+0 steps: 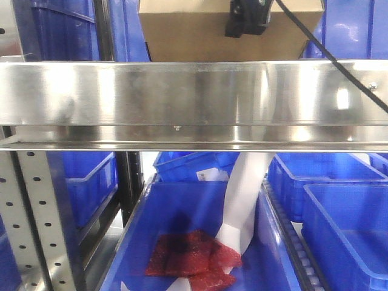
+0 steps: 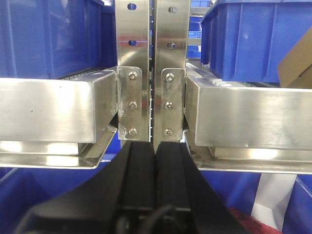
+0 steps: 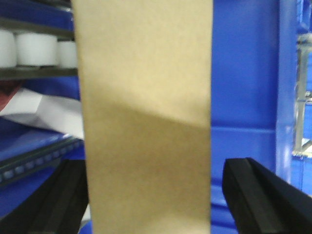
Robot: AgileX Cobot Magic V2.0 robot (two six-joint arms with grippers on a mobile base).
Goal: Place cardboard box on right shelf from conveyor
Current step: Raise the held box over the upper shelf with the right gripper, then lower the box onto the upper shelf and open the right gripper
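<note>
The tan cardboard box (image 1: 200, 30) shows above the broad steel front rail of the right shelf (image 1: 182, 97), and the rail hides its bottom edge. My right gripper (image 1: 247, 19) hangs at the box's upper right. In the right wrist view the cardboard box (image 3: 146, 122) stands upright between the fingers of the right gripper (image 3: 156, 168), which is open. The left finger lies against the box's side and the right finger (image 3: 243, 190) stands apart from it. My left gripper (image 2: 155, 146) is shut and empty, just before the shelf's uprights (image 2: 152, 73). A box corner (image 2: 297, 68) peeks in there. The conveyor is out of view.
Blue plastic bins (image 1: 339, 206) fill the level below the rail, and more stand behind the box (image 1: 60, 30). The bin underneath holds red mesh (image 1: 188, 257) and white paper (image 1: 242, 200). A black cable (image 1: 339, 60) crosses the rail at right. White rollers (image 3: 36, 48) line a rack left of the box.
</note>
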